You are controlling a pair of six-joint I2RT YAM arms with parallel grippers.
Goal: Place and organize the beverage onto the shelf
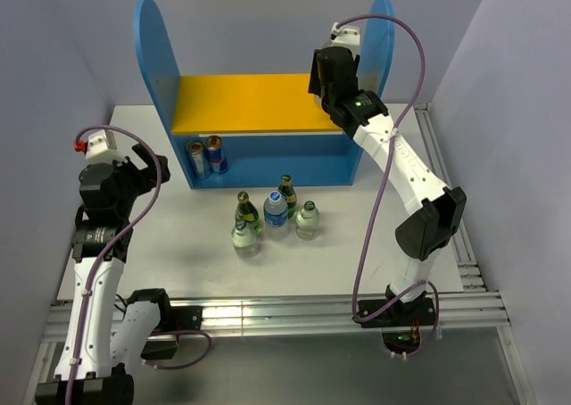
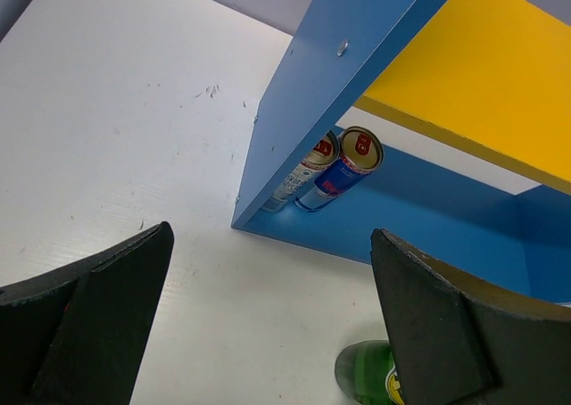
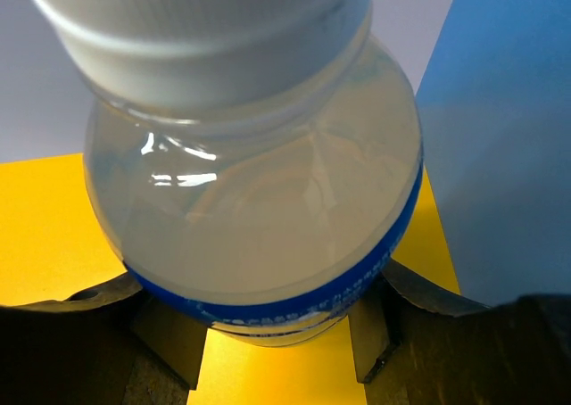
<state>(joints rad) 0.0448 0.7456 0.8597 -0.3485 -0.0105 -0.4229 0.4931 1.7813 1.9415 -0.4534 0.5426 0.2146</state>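
Now the right jaws clamp a blue-labelled bottle [image 3: 259, 209] over the shelf [image 1: 250, 102].

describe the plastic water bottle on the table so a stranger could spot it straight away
Start at the blue shelf; on the white table in front of it stands a cluster of five small bottles. The plastic water bottle is in the cluster's middle, the only one with a blue cap and label; its neighbours are dark green or plain clear.

Five upright bottles [image 1: 276, 210] before blue shelf [image 1: 156, 57]; blue-labelled sixth bottle [image 3: 259, 200] above yellow board [image 1: 241, 102].
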